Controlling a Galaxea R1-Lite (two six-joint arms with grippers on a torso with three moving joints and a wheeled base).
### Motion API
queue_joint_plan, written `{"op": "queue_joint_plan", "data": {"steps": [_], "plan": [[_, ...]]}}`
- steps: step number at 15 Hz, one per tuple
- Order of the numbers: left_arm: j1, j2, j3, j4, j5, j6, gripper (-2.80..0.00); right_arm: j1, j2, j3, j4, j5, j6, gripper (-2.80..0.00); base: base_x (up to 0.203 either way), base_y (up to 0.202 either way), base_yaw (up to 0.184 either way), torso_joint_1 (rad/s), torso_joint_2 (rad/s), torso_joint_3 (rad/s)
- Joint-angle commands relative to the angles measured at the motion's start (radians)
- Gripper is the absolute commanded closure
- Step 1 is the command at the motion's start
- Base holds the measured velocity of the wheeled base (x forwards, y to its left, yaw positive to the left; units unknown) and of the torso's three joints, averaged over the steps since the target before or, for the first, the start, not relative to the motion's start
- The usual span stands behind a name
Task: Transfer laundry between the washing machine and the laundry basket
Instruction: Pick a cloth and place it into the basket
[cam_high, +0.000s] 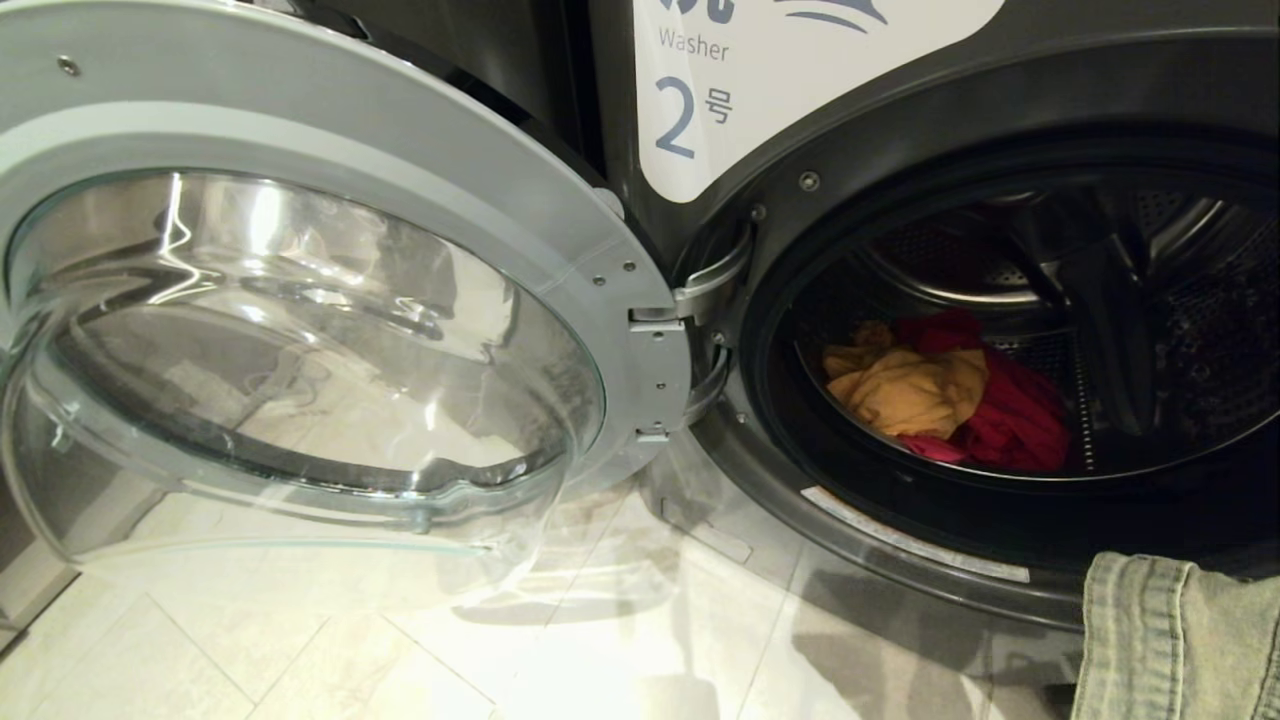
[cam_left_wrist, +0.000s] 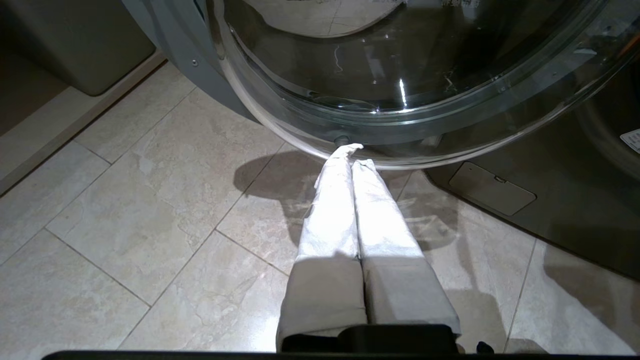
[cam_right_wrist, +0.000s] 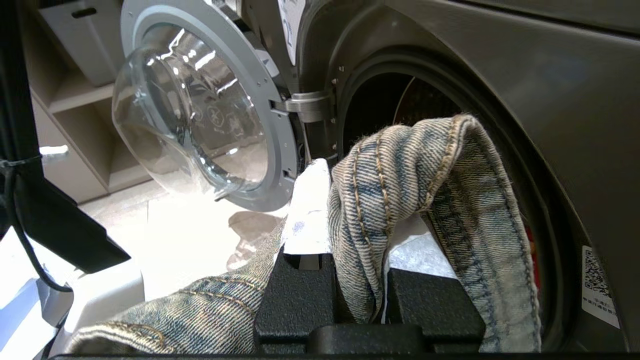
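Clearly, a faded denim garment (cam_right_wrist: 400, 200) is pinched between the fingers (cam_right_wrist: 307, 210) of the right pincer (cam_right_wrist: 357, 215), with folds draped over and beside the fingers; in the head view only a corner of this cloth (cam_high: 1170, 640) is seen at the lower right, just in front of the washing machine (cam_high: 900, 120). Inside the drum, two more pieces of laundry are lying together: a mustard-orange garment (cam_high: 905, 385) resting against and partly over a red-pink garment (cam_high: 1015, 410). Three garments are thus counted, one held and two in the drum. The round glass door (cam_high: 300, 330) is swung fully open to the left on its hinge (cam_high: 690, 300). The left pincer (cam_left_wrist: 355, 160) is held low over the pale tiled floor (cam_left_wrist: 150, 210), its fingers pressed together and empty, its tips just below the door's rim. Light-coloured shelving (cam_right_wrist: 75, 100) is seen beyond the door.
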Motion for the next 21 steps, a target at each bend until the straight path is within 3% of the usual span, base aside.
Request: {"op": "queue_joint_plan", "data": {"steps": [1, 6, 17, 21], "plan": [[0.0, 0.002, 0.04, -0.001, 0.0, -0.001, 0.0, 0.001, -0.029, -0.005, 0.002, 0.002, -0.001, 0.0, 0.0, 0.0, 0.0, 0.0, 0.0, 0.0], [0.0, 0.002, 0.04, -0.001, 0.001, 0.0, 0.0, 0.001, -0.042, -0.016, -0.002, 0.029, -0.003, 0.0, 0.001, 0.002, -0.017, 0.0, 0.0, 0.0], [0.0, 0.002, 0.04, -0.001, 0.0, -0.001, 0.0, 0.011, -0.045, -0.009, -0.006, 0.028, -0.004, 0.0, 0.001, 0.008, -0.172, 0.002, 0.0, 0.003], [0.0, 0.002, 0.04, -0.001, 0.001, -0.001, 0.0, -0.021, -0.041, 0.004, -0.005, 0.024, 0.02, 0.0, 0.001, 0.006, -0.176, 0.001, 0.0, 0.004]]}}
